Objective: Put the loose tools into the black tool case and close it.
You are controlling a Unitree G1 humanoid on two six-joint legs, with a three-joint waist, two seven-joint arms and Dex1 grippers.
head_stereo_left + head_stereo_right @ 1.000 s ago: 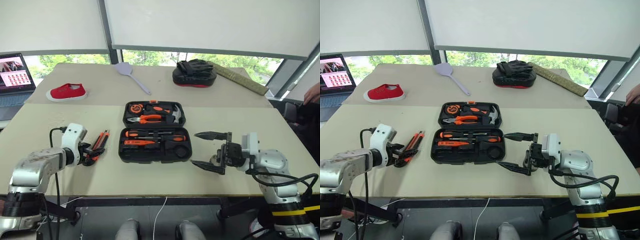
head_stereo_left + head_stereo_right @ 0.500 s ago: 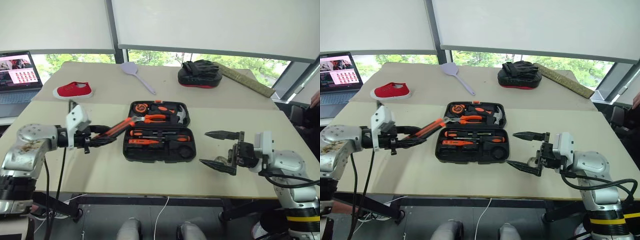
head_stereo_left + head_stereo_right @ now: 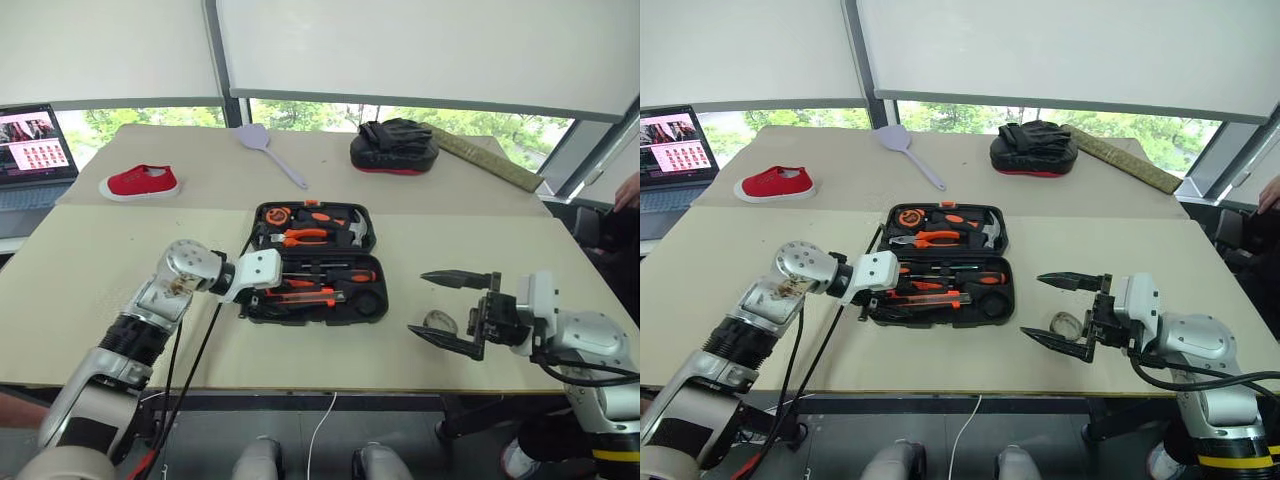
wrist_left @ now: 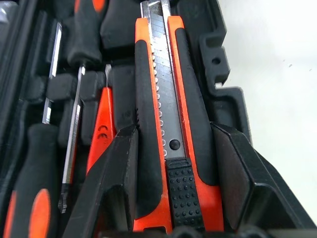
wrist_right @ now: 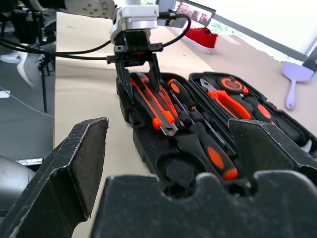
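We find the left gripper (image 5: 138,67) clamped on the orange-black utility knife (image 4: 168,124), one finger on each flank of the handle, and holding it over the near half of the open black tool case (image 3: 318,300); the knife's blade end reaches ahead of the gripper and lies tilted across the case rather than seated, so we judge the step in hand to be placing this knife in its slot. Just beside the gripper, on the hinge side of the knife, the two screwdrivers (image 5: 210,148) and the slim all-orange tool (image 4: 101,134) already lie in the moulded slots. The right gripper (image 3: 452,312) stands wide apart and holds nothing, well clear of the case; a small roll (image 3: 437,323) sits on the counter (image 3: 120,320) between its fingers, close to the lower one. In our judgement the next move calls for lowering the knife flat into line with its recess, then parting the fingers; the roll and the lid remain outstanding.
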